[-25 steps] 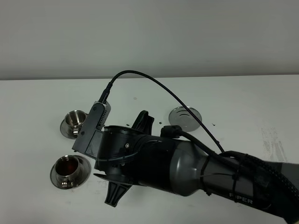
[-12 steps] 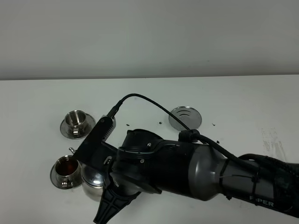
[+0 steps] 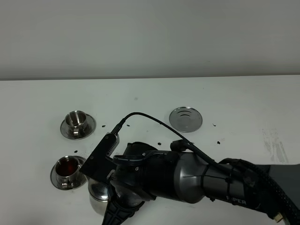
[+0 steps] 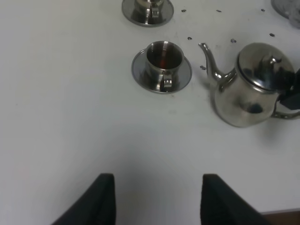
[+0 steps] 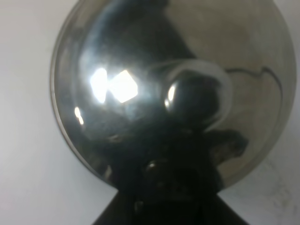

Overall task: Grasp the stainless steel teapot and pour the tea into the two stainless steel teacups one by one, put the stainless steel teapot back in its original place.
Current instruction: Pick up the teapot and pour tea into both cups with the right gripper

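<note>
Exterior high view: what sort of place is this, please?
Most likely a robot lab or test bench, not a kitchen: a bare white table, a plain pale wall behind it, and a black cabled robot arm at a steel teapot beside two teacups.

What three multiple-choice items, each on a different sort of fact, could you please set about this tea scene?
1. Relative to the coaster, the teapot is: A on it; B behind it; C apart, beside the front teacup.
2. How many teacups hold dark tea? A none; B one; C two.
3. The left gripper is: A open; B shut on a teacup; C shut on the teapot.
C: the coaster lies bare. B: the back teacup shows only steel. A: its fingers stand apart, nothing between.
</note>
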`<state>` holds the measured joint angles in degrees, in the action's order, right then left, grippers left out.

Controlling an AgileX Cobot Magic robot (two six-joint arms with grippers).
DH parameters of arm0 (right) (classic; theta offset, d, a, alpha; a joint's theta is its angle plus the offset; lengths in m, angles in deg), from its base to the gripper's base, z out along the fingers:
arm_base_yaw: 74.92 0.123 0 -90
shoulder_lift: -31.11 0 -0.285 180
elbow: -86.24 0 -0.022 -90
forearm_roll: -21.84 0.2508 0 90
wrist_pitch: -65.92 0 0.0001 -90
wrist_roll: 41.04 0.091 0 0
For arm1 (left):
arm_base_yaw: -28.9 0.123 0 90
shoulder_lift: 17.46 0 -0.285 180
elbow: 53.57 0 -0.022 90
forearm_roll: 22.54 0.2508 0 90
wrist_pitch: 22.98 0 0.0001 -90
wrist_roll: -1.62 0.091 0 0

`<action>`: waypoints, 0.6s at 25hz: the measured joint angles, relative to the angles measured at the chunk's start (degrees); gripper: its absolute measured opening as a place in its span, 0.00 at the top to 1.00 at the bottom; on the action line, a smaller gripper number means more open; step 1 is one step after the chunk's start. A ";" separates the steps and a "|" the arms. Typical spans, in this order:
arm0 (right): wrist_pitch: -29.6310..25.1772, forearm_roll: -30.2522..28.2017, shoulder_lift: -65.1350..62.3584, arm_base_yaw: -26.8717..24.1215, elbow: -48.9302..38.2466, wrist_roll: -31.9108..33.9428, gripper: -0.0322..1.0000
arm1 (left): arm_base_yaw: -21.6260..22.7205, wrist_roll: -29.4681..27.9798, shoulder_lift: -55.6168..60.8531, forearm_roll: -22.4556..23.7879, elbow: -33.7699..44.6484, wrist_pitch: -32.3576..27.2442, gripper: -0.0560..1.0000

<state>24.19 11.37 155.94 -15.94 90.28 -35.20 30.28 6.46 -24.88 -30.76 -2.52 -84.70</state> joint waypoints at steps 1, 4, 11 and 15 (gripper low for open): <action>0.11 0.38 0.41 -0.12 0.00 -0.36 0.78 | 0.00 0.00 0.00 0.00 0.00 0.00 0.56; 0.01 0.52 0.54 -0.40 0.16 -1.03 0.78 | 0.00 0.00 0.00 0.00 0.00 0.00 0.56; -8.79 -5.80 0.77 -0.83 8.27 -2.62 0.78 | 0.00 0.00 0.00 0.00 0.00 0.00 0.56; -11.13 -12.70 0.77 -2.36 12.65 -2.88 0.78 | 0.00 0.00 0.00 0.00 0.00 0.00 0.56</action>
<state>13.05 -1.32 156.71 -18.29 102.93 -38.08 30.28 6.46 -24.88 -30.76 -2.52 -84.70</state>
